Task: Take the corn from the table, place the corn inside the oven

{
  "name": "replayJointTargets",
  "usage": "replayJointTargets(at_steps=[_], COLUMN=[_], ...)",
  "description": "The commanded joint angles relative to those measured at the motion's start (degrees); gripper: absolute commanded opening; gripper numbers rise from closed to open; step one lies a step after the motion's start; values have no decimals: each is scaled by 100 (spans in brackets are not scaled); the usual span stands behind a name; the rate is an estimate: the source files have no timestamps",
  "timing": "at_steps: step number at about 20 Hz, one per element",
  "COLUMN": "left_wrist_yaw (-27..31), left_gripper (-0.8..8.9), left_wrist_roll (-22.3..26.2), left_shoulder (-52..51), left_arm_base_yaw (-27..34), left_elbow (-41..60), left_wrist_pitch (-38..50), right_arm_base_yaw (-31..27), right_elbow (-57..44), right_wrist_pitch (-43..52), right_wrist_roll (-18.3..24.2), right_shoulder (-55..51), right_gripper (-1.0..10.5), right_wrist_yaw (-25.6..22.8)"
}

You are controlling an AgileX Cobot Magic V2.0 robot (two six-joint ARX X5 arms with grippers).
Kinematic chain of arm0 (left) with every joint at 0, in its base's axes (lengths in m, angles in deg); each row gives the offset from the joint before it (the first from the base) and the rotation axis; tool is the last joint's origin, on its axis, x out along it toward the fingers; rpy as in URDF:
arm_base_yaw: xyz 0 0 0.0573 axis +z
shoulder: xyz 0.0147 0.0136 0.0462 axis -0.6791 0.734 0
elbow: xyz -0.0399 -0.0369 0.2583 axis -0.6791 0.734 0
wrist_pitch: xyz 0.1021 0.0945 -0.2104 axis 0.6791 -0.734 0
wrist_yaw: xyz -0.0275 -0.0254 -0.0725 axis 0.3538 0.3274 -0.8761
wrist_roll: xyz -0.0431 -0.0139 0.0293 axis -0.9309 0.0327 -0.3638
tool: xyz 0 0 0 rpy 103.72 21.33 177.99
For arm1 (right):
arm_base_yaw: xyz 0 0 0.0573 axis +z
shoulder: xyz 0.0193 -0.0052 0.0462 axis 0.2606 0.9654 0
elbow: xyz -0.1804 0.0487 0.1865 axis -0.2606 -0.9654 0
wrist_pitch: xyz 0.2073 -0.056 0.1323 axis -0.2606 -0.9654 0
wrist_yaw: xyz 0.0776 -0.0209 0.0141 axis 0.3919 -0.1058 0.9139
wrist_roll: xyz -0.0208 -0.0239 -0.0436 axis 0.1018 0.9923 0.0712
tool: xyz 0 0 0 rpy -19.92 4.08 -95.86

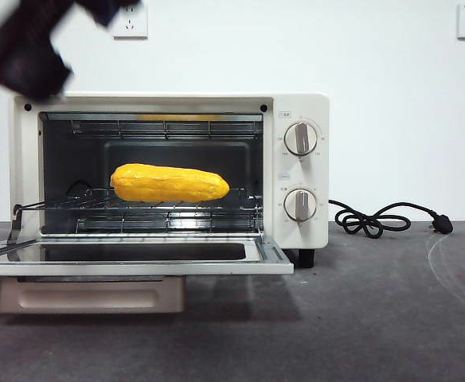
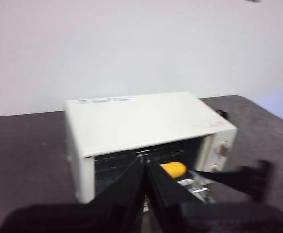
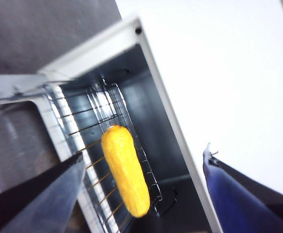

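The yellow-orange corn [image 1: 169, 183] lies lengthwise on the wire rack inside the cream oven [image 1: 296, 107], whose door is folded down flat. No gripper touches it. My right gripper [image 3: 144, 155] is open high up in front of the oven, its jaws wide apart, well above the level of the corn [image 3: 124, 170]. My left gripper [image 2: 144, 160] is shut and empty, above and in front of the oven [image 2: 141, 116], where one end of the corn [image 2: 173, 168] shows. A blurred black arm [image 1: 25, 48] sits at the top left of the front view.
The open door [image 1: 137, 263] juts toward the front over the dark table [image 1: 376, 318]. A black cord with its plug [image 1: 376, 219] lies to the right of the oven. Two knobs [image 1: 300, 171] are on the oven's right panel. A white wall stands behind.
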Motion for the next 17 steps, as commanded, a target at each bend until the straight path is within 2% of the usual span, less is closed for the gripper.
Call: replayJointTargets(at_steps=[1, 4, 10, 13, 15, 17], left_wrist_yaw=[289, 525, 568, 522, 328, -192], left_gripper=[-6, -6, -6, -6, -7, -7], left_wrist_roll=[151, 315, 658, 833, 949, 1056], left_shoulder=[81, 286, 1091, 1666, 2011, 2400], left_arm_base_yaw=[-15, -15, -13, -13, -13, -9], left_elbow=[11, 11, 11, 11, 11, 11], left_wrist_pitch=[0, 2, 9, 7, 9, 9], right_arm_base_yaw=[297, 568, 813, 811, 800, 741], right_elbow=[-7, -7, -7, -7, -7, -7], right_wrist_pitch=[-671, -1543, -3093, -3722, -4028, -4306], right_wrist_roll=[-737, -1344, -2240, -2798, -3088, -3324], right_shoulder=[-417, -907, -2004, -2542, -2824, -3145], right_gripper=[405, 398, 142, 109, 64, -6], right_wrist_yaw=[-63, -63, -57, 81, 271, 566])
